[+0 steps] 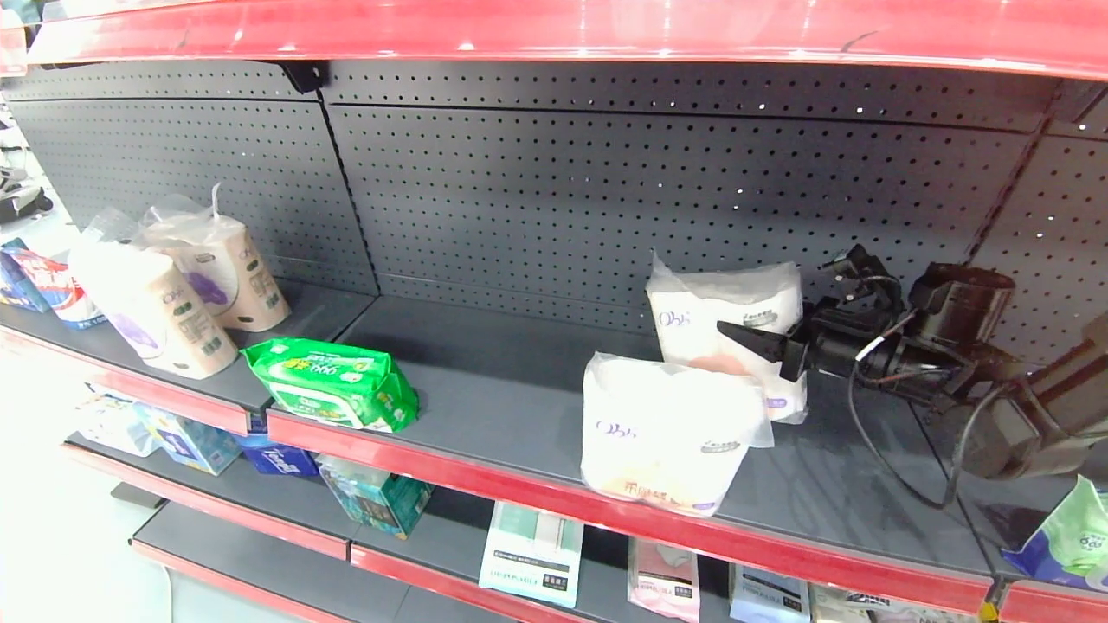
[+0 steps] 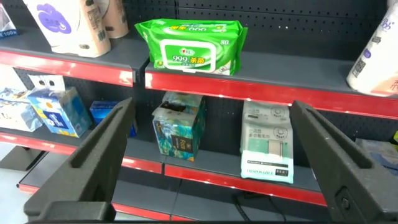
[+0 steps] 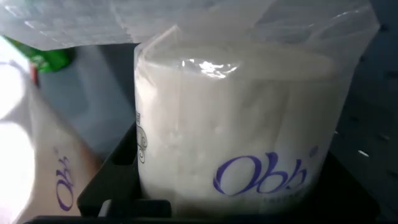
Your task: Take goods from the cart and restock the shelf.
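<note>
Two white packs of cotton pads are at the grey shelf [image 1: 511, 381]. The rear pack [image 1: 727, 320] sits between the fingers of my right gripper [image 1: 746, 336], which comes in from the right and is shut on it; one dark finger [image 1: 753, 342] lies against its front face. In the right wrist view this pack [image 3: 236, 143] spans the gap between the fingers. The front pack [image 1: 666, 433] stands at the shelf's red edge. My left gripper [image 2: 211, 155] is open and holds nothing, level with the lower shelves below a green wipes pack [image 2: 189, 46].
The green wipes pack [image 1: 329, 381] lies left of centre. Wrapped paper rolls [image 1: 156, 303] stand at the far left. Lower shelves hold a teal box [image 2: 180, 127], a white-green pack [image 2: 267, 146] and blue tissues [image 2: 56, 112]. The mid-shelf between wipes and pads is bare.
</note>
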Motion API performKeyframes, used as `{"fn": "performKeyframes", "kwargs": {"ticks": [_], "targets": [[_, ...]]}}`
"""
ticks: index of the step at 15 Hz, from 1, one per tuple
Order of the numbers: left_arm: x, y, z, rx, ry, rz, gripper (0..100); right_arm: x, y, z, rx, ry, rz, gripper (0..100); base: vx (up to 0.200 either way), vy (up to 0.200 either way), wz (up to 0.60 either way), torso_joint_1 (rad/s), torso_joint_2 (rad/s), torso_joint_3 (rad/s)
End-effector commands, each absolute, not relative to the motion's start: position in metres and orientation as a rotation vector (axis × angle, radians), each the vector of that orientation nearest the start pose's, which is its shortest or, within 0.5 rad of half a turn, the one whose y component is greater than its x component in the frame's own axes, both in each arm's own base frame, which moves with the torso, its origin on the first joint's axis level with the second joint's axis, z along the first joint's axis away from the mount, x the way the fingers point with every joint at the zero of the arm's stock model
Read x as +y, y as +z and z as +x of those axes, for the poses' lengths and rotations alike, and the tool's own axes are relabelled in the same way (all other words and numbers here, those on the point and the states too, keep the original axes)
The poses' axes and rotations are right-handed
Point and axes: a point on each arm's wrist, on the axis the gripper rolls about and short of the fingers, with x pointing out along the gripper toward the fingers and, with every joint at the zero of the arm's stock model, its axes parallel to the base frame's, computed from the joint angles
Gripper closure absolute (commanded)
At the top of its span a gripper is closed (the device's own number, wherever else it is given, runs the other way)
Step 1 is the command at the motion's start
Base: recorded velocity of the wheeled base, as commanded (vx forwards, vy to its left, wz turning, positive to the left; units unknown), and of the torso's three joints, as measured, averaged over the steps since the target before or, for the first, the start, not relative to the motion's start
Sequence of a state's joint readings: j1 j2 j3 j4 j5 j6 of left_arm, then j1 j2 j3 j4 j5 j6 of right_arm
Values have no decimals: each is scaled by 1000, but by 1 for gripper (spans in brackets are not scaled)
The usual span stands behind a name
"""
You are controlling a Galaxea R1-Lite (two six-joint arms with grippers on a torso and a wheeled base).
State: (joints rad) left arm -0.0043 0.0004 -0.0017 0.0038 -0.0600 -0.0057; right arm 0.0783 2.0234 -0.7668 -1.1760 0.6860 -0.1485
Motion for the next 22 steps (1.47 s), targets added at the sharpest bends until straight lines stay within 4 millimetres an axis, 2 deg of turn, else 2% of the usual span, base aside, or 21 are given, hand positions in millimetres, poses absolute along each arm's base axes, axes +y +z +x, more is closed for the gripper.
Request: {"fn": "performKeyframes", "kwargs": {"ticks": [1, 3, 7, 12, 14, 17, 18, 22], "targets": [[-1, 75, -23, 3, -63, -6, 0, 46, 93, 363, 50, 822, -110, 100, 0, 0, 0, 0, 0, 0], [-1, 75, -23, 3, -63, -6, 0, 45, 90, 365, 41, 852, -133, 100, 0, 0, 0, 0, 0, 0], [-1, 75, -23, 3, -64, -6, 0, 36, 70, 371, 16, 908, -241, 100, 0, 0, 0, 0, 0, 0], [-1, 75, -23, 3, -63, -6, 0, 22, 66, 373, 22, 883, -257, 100, 0, 0, 0, 0, 0, 0], [-1, 76, -23, 2, -64, -6, 0, 16, 63, 371, 7, 942, -268, 100, 0, 0, 0, 0, 0, 0], [-1, 76, -23, 2, -63, -6, 0, 16, 61, 372, -4, 974, -273, 100, 0, 0, 0, 0, 0, 0], [-1, 76, -23, 2, -63, -6, 0, 17, 56, 374, -20, 1036, -275, 100, 0, 0, 0, 0, 0, 0], [-1, 75, -23, 3, -63, -6, 0, 20, 50, 378, -26, 1047, -290, 100, 0, 0, 0, 0, 0, 0]]}}
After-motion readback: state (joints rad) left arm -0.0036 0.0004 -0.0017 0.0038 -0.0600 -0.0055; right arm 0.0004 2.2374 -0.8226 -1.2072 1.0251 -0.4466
